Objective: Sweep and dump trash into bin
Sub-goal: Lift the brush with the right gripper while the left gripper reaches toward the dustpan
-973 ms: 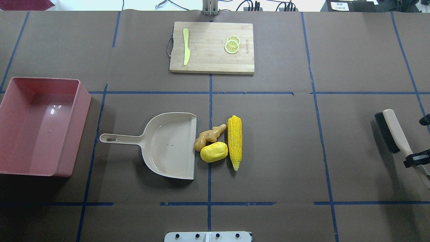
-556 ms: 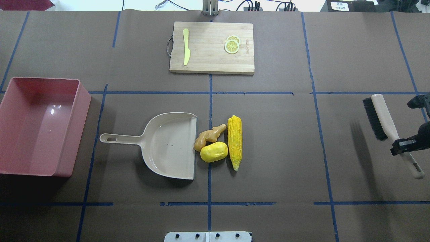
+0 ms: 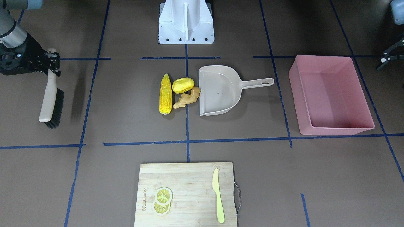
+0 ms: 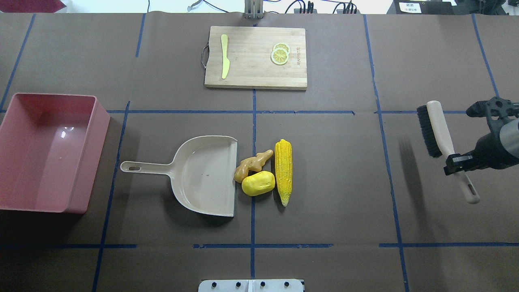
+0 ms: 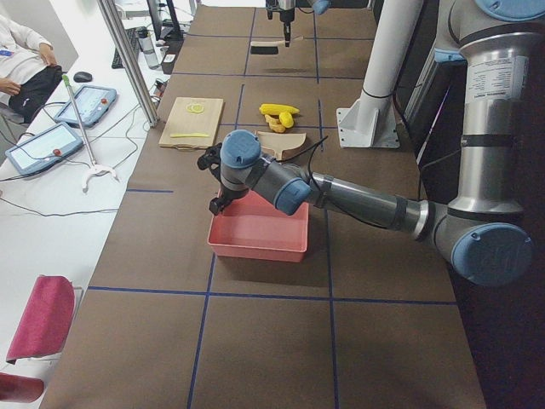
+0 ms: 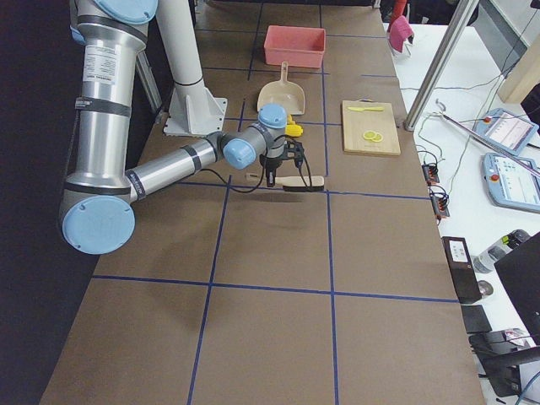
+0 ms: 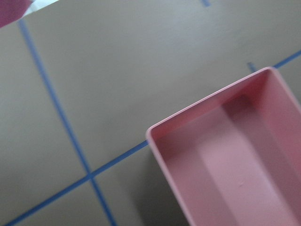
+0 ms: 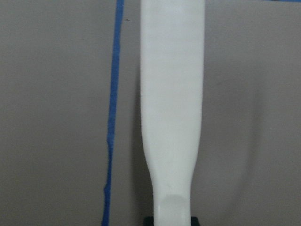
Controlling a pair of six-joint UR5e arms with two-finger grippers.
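The trash lies mid-table: a corn cob (image 4: 283, 172), a yellow potato-like lump (image 4: 258, 183) and a tan ginger root (image 4: 252, 164), all just right of the open mouth of a beige dustpan (image 4: 202, 174). The pink bin (image 4: 44, 150) stands at the far left, empty. My right gripper (image 4: 458, 162) is shut on the handle of a black-bristled brush (image 4: 440, 134) and holds it above the table, far right of the trash; the handle fills the right wrist view (image 8: 171, 117). My left gripper (image 5: 215, 183) hovers by the bin's outer end; it is open.
A wooden cutting board (image 4: 255, 56) with a pale yellow knife (image 4: 224, 56) and lemon slices (image 4: 280, 54) lies at the far side of the table. The robot's base plate (image 4: 251, 285) is at the near edge. Blue tape lines cross the brown table.
My right gripper has carried the brush left and away from the robot, further into view. The trash, dustpan and bin have not moved.
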